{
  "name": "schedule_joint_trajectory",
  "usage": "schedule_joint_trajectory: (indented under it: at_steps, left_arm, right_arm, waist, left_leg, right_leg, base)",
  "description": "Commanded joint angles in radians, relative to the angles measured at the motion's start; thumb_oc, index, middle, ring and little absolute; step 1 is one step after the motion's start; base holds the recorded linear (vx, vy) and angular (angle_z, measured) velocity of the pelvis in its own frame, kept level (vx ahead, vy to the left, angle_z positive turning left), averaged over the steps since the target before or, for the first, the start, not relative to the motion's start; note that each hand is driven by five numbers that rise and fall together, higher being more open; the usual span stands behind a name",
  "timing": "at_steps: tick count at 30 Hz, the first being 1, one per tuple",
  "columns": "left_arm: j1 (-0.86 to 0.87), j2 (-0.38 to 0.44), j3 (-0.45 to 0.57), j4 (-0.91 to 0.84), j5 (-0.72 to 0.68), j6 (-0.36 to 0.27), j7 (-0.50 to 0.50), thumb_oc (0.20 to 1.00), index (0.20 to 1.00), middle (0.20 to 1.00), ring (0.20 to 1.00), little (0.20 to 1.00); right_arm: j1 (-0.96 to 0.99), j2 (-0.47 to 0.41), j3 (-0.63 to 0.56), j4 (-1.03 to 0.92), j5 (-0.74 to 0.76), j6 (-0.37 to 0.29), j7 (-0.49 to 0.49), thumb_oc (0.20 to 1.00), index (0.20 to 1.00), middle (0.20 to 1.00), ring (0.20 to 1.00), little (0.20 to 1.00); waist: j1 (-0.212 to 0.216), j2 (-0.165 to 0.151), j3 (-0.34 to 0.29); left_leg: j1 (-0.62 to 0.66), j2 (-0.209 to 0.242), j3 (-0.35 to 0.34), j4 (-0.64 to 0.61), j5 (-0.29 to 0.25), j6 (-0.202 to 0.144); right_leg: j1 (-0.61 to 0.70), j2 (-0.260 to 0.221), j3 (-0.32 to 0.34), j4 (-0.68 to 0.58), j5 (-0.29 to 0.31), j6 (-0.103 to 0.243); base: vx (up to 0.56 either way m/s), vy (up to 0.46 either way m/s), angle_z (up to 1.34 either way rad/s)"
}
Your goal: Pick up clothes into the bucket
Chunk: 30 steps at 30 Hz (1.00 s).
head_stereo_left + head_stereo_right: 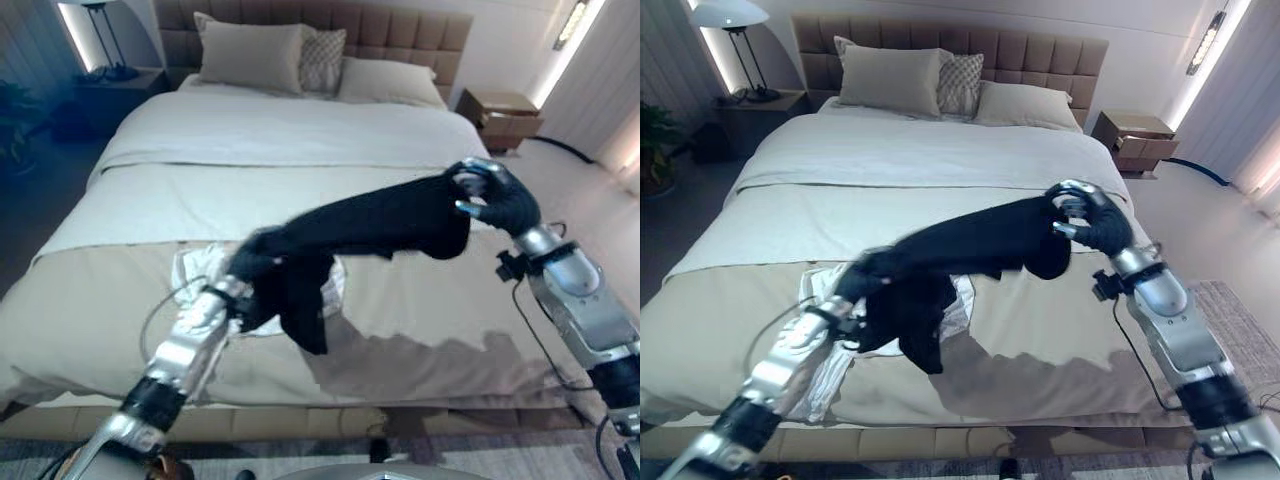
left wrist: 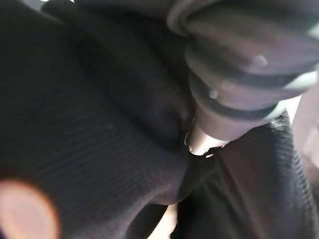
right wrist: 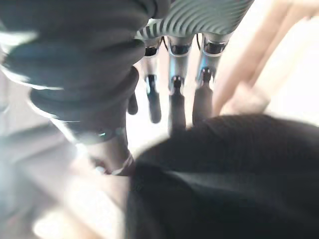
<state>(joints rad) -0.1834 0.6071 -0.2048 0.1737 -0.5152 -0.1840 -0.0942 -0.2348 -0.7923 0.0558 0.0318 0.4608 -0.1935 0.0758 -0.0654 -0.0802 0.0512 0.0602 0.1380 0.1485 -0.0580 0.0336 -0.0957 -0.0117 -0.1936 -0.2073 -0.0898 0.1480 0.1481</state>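
Note:
A long black garment (image 1: 380,220) hangs in the air over the foot of the bed (image 1: 440,320), stretched between both hands. My left hand (image 1: 238,272) grips its lower end, where loose folds droop down; the thumb (image 2: 199,142) presses into the black cloth (image 2: 89,124). My right hand (image 1: 503,200) is higher and to the right, its dark-tipped fingers (image 3: 174,104) curled over the other end of the garment (image 3: 229,174). A crumpled white garment (image 1: 195,262) lies on the beige cover beneath the left hand.
Pillows (image 1: 255,55) lie at the headboard. A wooden nightstand (image 1: 500,112) stands right of the bed, and another with a lamp (image 1: 728,20) at the left. A pale curved rim (image 1: 340,472) shows at the bottom edge, below the bed's foot.

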Motion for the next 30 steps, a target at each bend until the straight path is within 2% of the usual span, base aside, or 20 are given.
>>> schedule_joint_trajectory:
  at_steps: [1, 7, 12, 17, 23, 25, 27, 29, 30]
  left_arm:
    - [-0.012, 0.085, 0.117, -0.099, -0.008, -0.115, 0.016, 0.2, 0.2, 0.2, 0.2, 0.2]
    - [0.08, 0.104, 0.221, -0.201, -0.009, -0.141, 0.007, 0.2, 0.2, 0.2, 0.2, 0.2]
    - [0.208, 0.033, 0.334, -0.273, -0.048, -0.161, -0.004, 0.2, 0.2, 0.2, 0.2, 0.2]
    - [0.33, -0.035, 0.426, -0.29, -0.008, -0.163, 0.017, 0.2, 0.2, 0.2, 0.2, 0.2]
    - [0.389, -0.104, 0.465, -0.263, 0.043, -0.159, 0.055, 0.2, 0.2, 0.2, 0.2, 0.2]
    - [0.382, -0.112, 0.462, -0.252, 0.058, -0.158, 0.063, 0.2, 0.2, 0.2, 0.2, 0.2]
    - [0.363, -0.116, 0.445, -0.241, 0.079, -0.157, 0.075, 0.2, 0.2, 0.2, 0.2, 0.2]
    - [0.345, -0.128, 0.436, -0.246, 0.079, -0.152, 0.082, 0.2, 0.2, 0.2, 0.2, 0.2]
    - [0.343, -0.128, 0.435, -0.246, 0.079, -0.151, 0.082, 0.2, 0.2, 0.2, 0.2, 0.2]
  right_arm:
    - [-0.034, 0.028, -0.058, 0.046, -0.052, -0.037, -0.014, 1.0, 1.0, 1.0, 1.0, 1.0]
    - [0.004, 0.084, -0.016, 0.123, -0.086, -0.024, 0.018, 1.0, 1.0, 1.0, 1.0, 1.0]
    - [0.049, 0.152, 0.02, 0.207, -0.152, -0.019, 0.031, 1.0, 1.0, 1.0, 1.0, 1.0]
    - [0.103, 0.221, 0.002, 0.274, -0.205, -0.017, 0.013, 1.0, 1.0, 1.0, 1.0, 1.0]
    - [0.138, 0.253, -0.002, 0.299, -0.334, -0.015, -0.022, 1.0, 1.0, 1.0, 1.0, 1.0]
    - [0.146, 0.258, -0.007, 0.294, -0.354, -0.017, -0.035, 1.0, 1.0, 1.0, 1.0, 1.0]
    - [0.157, 0.268, -0.013, 0.285, -0.343, -0.02, -0.042, 1.0, 1.0, 1.0, 1.0, 1.0]
    - [0.154, 0.276, -0.015, 0.276, -0.331, -0.027, -0.047, 1.0, 1.0, 1.0, 1.0, 1.0]
    - [0.153, 0.276, -0.016, 0.277, -0.331, -0.027, -0.047, 1.0, 1.0, 1.0, 1.0, 1.0]
  waist:
    - [0.017, -0.019, -0.001]
    - [0.032, -0.015, 0.013]
    - [0.056, -0.012, 0.033]
    - [0.08, -0.008, 0.048]
    - [0.109, 0.004, 0.073]
    - [0.117, 0.012, 0.086]
    - [0.129, 0.02, 0.103]
    - [0.133, 0.034, 0.125]
    - [0.126, 0.035, 0.122]
  left_leg:
    - [-0.07, -0.002, -0.036, 0.086, -0.017, 0.014]
    - [-0.08, -0.005, -0.047, 0.097, -0.018, 0.016]
    - [-0.096, -0.009, -0.065, 0.11, -0.018, 0.017]
    - [-0.11, -0.011, -0.083, 0.125, -0.02, 0.018]
    - [-0.127, -0.009, -0.124, 0.158, -0.024, 0.018]
    - [-0.137, -0.009, -0.16, 0.159, -0.013, 0.012]
    - [-0.156, -0.006, -0.199, 0.154, 0.014, -0.009]
    - [-0.199, 0.011, -0.261, 0.128, 0.072, -0.048]
    - [-0.207, 0.009, -0.267, 0.125, 0.08, -0.047]
  right_leg:
    - [0.072, -0.04, -0.054, 0.02, -0.022, 0.06]
    - [0.07, -0.044, -0.058, 0.024, -0.024, 0.058]
    - [0.074, -0.046, -0.073, 0.029, -0.03, 0.054]
    - [0.08, -0.051, -0.096, 0.044, -0.042, 0.05]
    - [0.094, -0.058, -0.135, 0.121, -0.094, 0.035]
    - [0.093, -0.064, -0.163, 0.169, -0.121, 0.027]
    - [0.095, -0.057, -0.202, 0.194, -0.145, 0.016]
    - [0.103, -0.022, -0.278, 0.199, -0.18, -0.002]
    - [0.1, -0.022, -0.285, 0.194, -0.174, -0.002]
  base:
    - [0.0, -0.002, 0.08]
    - [-0.01, 0.0, 0.06]
    - [-0.01, 0.001, 0.04]
    - [-0.01, -0.004, 0.18]
    - [-0.01, -0.016, 0.25]
    - [-0.05, -0.03, 0.44]
    - [-0.13, -0.071, 0.58]
    - [-0.22, -0.129, 0.93]
    - [-0.19, -0.117, 1.13]
